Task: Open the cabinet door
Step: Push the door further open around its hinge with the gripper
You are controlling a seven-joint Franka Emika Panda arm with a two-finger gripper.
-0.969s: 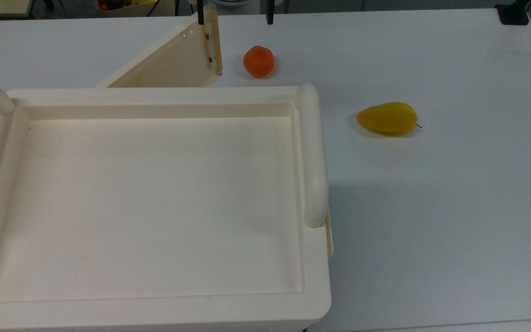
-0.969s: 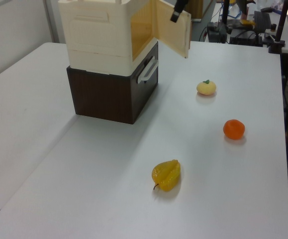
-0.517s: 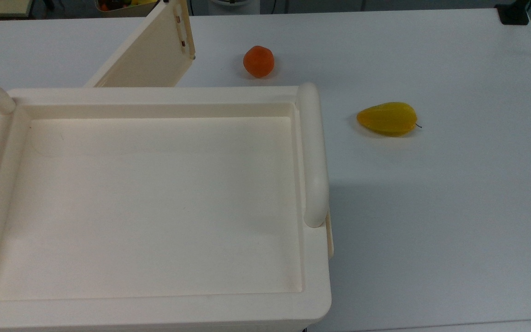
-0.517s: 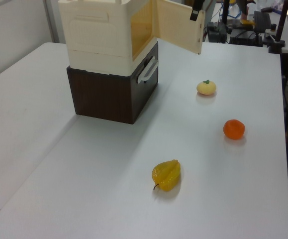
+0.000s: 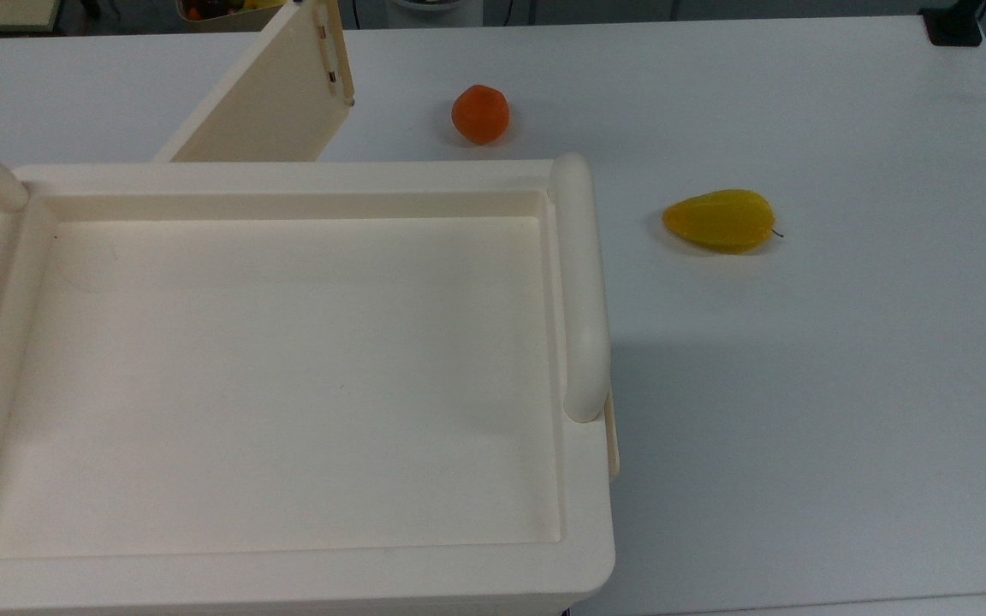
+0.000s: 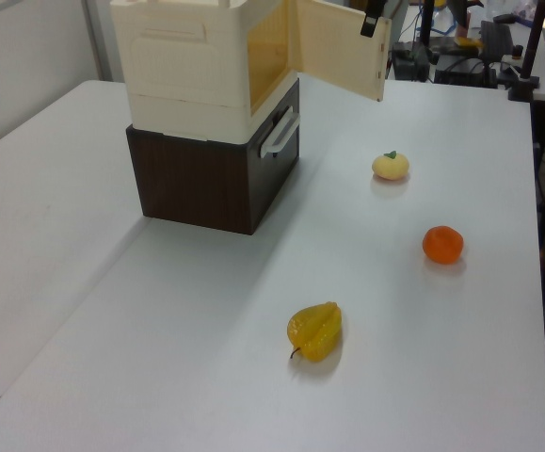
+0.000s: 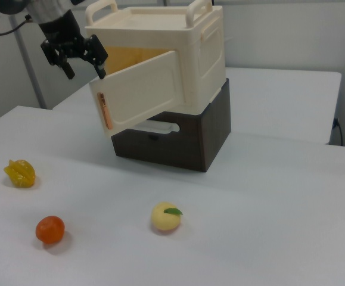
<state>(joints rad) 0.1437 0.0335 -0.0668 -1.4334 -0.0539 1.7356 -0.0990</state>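
Note:
The cream cabinet (image 5: 288, 184) (image 6: 187, 66) (image 7: 187, 36) sits on a dark brown box. Its cabinet door (image 5: 270, 103) (image 6: 338, 58) (image 7: 139, 95) stands swung well out, so the yellowish inside shows. In the right view my gripper (image 7: 86, 71) hangs open just above the door's upper free corner, black fingers (image 7: 69, 67) spread. I cannot tell whether a fingertip touches the door's top edge. In the left view one dark finger (image 6: 371, 19) shows at the door's far top corner.
The dark brown box (image 6: 206, 179) (image 7: 178, 140) has a pale drawer handle. On the white table lie an orange fruit (image 5: 480, 114) (image 6: 442, 244) (image 7: 50, 229), a yellow ridged fruit (image 5: 720, 220) (image 6: 315, 330) (image 7: 20, 173) and a pale peach-like fruit (image 6: 391, 166) (image 7: 166, 217).
The door has swung wider, toward the top view's left. The dark fingers seen at its free edge a second ago have left the top view.

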